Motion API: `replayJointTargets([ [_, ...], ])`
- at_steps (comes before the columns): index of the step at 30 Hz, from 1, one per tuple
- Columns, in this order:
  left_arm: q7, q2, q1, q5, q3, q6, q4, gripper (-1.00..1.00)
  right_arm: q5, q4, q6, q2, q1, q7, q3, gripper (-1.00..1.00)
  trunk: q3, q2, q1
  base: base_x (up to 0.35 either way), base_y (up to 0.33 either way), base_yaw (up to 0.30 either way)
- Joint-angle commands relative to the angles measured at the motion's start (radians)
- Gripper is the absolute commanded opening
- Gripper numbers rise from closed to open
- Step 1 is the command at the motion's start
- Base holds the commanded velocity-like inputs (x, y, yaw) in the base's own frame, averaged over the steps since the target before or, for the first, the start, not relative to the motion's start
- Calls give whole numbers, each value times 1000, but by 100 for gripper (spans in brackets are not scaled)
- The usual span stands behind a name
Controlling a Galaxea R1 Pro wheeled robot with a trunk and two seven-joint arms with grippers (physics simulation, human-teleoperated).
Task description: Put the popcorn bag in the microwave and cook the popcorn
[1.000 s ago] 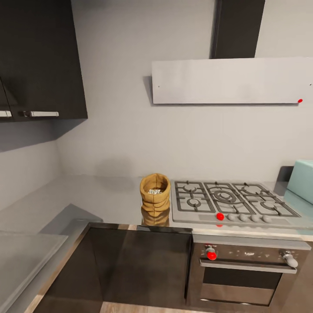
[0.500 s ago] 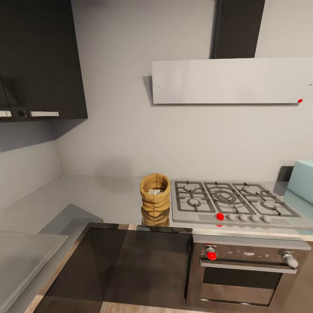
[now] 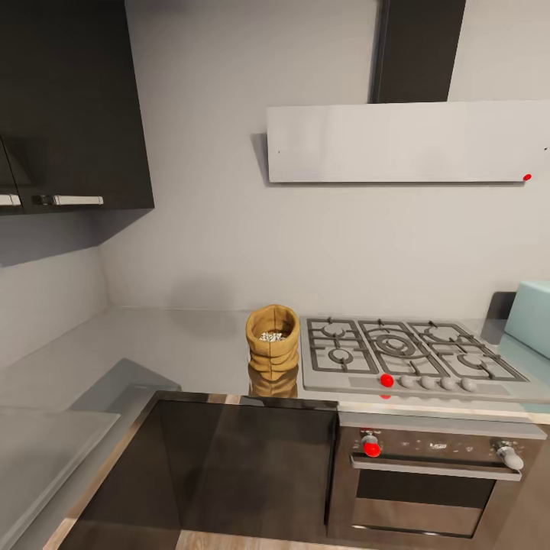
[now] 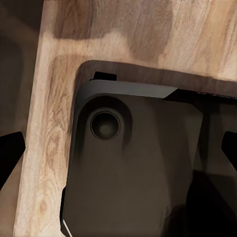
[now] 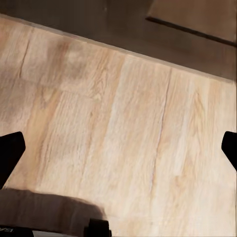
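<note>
The tan popcorn bag point(image 3: 272, 340) stands upright on the grey countertop point(image 3: 183, 344), just left of the steel hob, in the head view. Whitish popcorn point(image 3: 270, 335) shows in its open mouth. A pale blue corner of the microwave point(image 3: 531, 315) sits at the far right edge of the counter. My left gripper point(image 4: 118, 150) is open over the wood floor and my dark base. My right gripper point(image 5: 118, 150) is open too, with nothing but floor planks between its black fingertips point(image 5: 9, 153).
A gas hob point(image 3: 397, 347) with red and grey knobs lies between bag and microwave. A steel oven point(image 3: 435, 473) sits under it, and a white hood point(image 3: 405, 141) hangs above. Dark wall cabinets point(image 3: 69, 107) fill the upper left. The counter turns a corner toward the near left.
The head view has held still. The bag and everything on the counter stay where they were.
</note>
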Motion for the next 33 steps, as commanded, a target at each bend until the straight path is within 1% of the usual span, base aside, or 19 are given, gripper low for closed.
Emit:
replayJointTargets([
  [1, 0, 0, 0, 7, 2, -2, -1, 100, 10, -24, 0, 9, 0, 5, -8, 100, -1, -1, 0, 0, 0, 0],
  [2, 0, 0, 0, 7, 2, -2, -1, 100, 11, -57, 1, 24, 0, 6, -8, 100, -1, -1, 0, 0, 0, 0],
  [4, 0, 0, 0, 7, 2, -2, -1, 100, 11, -82, 2, 34, 0, 11, -5, 100, -1, -1, 0, 0, 0, 0],
  [6, 0, 0, 0, 6, 2, -2, -1, 100, 10, -107, 2, 42, -1, 29, 42, 100, -1, -1, 0, 0, 0, 0],
  [8, 0, 0, 0, 6, 2, -2, 0, 100, 7, -139, 15, 45, 0, 33, 75, 100, -1, -1, 0, 0, 0, 0],
  [9, 0, 0, 0, 6, 2, -2, 0, 100, 4, -179, 53, 54, 1, 35, 90, 100, -1, -1, 0, 0, 0, 0],
  [10, 0, 0, 0, 6, 2, -2, 0, 100, 1, -230, 118, 73, -5, 38, 98, 100, -1, -1, 0, 0, 0, 0],
  [12, 0, 0, 0, 7, 2, -2, -1, 100, -1, -325, 228, 77, -30, 54, 104, 100, -1, -1, 0, 0, 0, 0],
  [13, 0, 0, 0, 7, 2, -2, -1, 100, -4, -430, 327, 77, -65, 82, 107, 100, -1, -1, 0, 0, 0, 0],
  [14, 0, 0, 0, 6, 2, -2, -1, 100, -6, -500, 398, 77, -95, 113, 109, 100, -1, -1, 0, 0, 0, 0],
  [15, 0, 0, 0, 7, 2, -2, -1, 100, -9, -570, 488, 77, -152, 162, 114, 100, -1, -1, 0, 0, 0, 0],
  [16, 0, 0, 0, 6, 2, -2, -1, 100, -19, -598, 553, 77, -204, 190, 118, 100, -1, -1, 0, 0, 0, 0],
  [17, 0, 0, 0, 7, 2, -2, -1, 100, -38, -608, 598, 77, -245, 202, 119, 100, -1, -1, 0, 0, 0, 0],
  [18, 0, 0, 0, 7, 2, -2, -1, 100, -98, -621, 690, 77, -334, 217, 122, 100, -1, -1, 0, 0, 0, 0],
  [20, 0, 0, 0, 6, 2, -2, -1, 100, -146, -626, 749, 77, -403, 220, 124, 100, -1, -1, 0, 0, 0, 0],
  [22, 0, 0, 0, 7, 2, -2, -1, 100, -174, -628, 809, 77, -488, 222, 126, 100, -1, -1, 0, 0, 0, 0],
  [26, 0, 0, 0, 7, 2, -2, -1, 100, -184, -642, 842, 77, -592, 216, 126, 100, -1, -1, 0, 0, 0, 0],
  [29, 0, 0, 0, 7, 2, -2, -1, 100, -185, -712, 835, 77, -613, 215, 127, 100, -1, -1, 0, 0, 0, 0],
  [33, 0, 0, 0, 7, 2, -2, -1, 100, -185, -743, 828, 77, -616, 211, 171, 100, -1, -1, 0, 0, 0, 0],
])
